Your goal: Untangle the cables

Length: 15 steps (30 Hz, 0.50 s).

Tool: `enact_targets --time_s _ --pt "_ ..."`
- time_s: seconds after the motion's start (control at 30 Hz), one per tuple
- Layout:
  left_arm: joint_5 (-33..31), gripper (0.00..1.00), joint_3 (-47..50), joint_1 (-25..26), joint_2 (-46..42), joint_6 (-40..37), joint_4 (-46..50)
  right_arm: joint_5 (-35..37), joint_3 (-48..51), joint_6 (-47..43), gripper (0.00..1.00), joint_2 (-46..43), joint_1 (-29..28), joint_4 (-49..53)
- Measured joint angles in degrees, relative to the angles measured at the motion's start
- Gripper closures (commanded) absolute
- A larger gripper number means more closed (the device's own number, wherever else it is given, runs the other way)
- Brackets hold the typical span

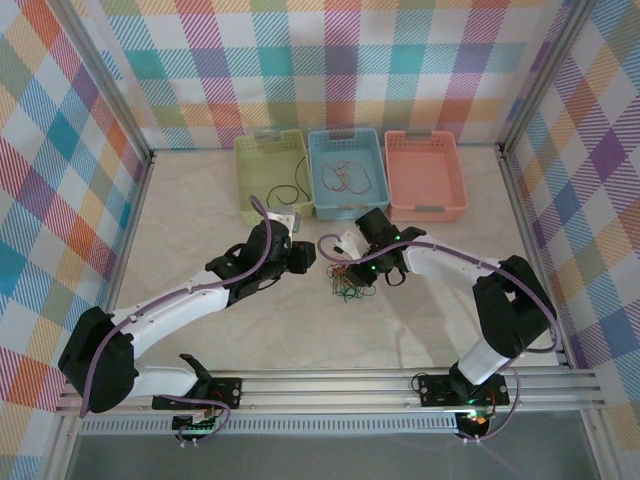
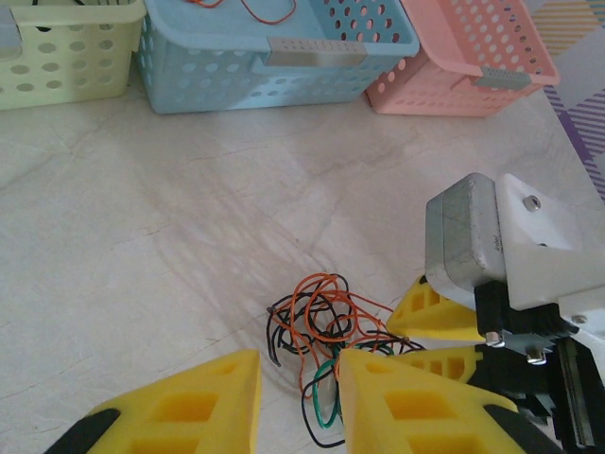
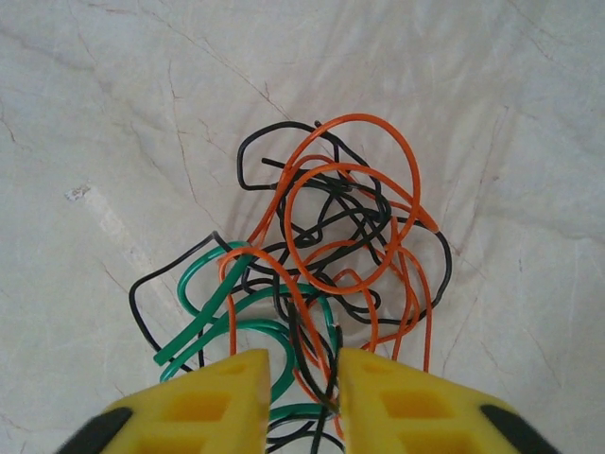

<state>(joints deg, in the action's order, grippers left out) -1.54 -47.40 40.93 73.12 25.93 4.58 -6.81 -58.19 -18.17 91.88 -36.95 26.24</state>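
We are working the separating step: the cables (image 3: 331,255), orange, black and green, are lying in one knot on the bench (image 1: 200,230), mid-way between the two arms and just in front of the baskets. The right gripper (image 3: 304,364) is sitting at the near edge of the knot with its jaws narrowly apart, and black, orange and green strands are running through the gap; we are not seeing a firm pinch, though the view is too tight to be sure. The left gripper (image 2: 301,364) is hovering on the other side, jaws likewise a little apart, with a green loop lying below the gap and nothing clearly held. We are judging the task as partly done, since a black cable (image 1: 290,192) is lying in the green basket (image 1: 245,170) and an orange cable (image 1: 345,178) in the blue basket (image 1: 318,175), while the pink basket (image 1: 460,180) is waiting. The next move is calling for one gripper to pin the knot while the other is drawing out a single strand. Several colours are crossing between the right jaws, so closing there is risking lifting the whole knot, and the grippers are standing close enough to be crowding each other.
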Motion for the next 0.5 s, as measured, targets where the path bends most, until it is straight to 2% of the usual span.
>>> enact_targets --time_s 0.3,0.5 --pt "0.7 0.72 -0.4 0.0 1.4 0.0 0.0 0.4 1.9 1.1 1.0 -5.0 -0.2 -3.6" --pt "1.8 0.71 -1.3 0.0 4.5 0.2 0.4 1.3 5.9 1.7 1.0 -10.4 -0.2 -8.4"
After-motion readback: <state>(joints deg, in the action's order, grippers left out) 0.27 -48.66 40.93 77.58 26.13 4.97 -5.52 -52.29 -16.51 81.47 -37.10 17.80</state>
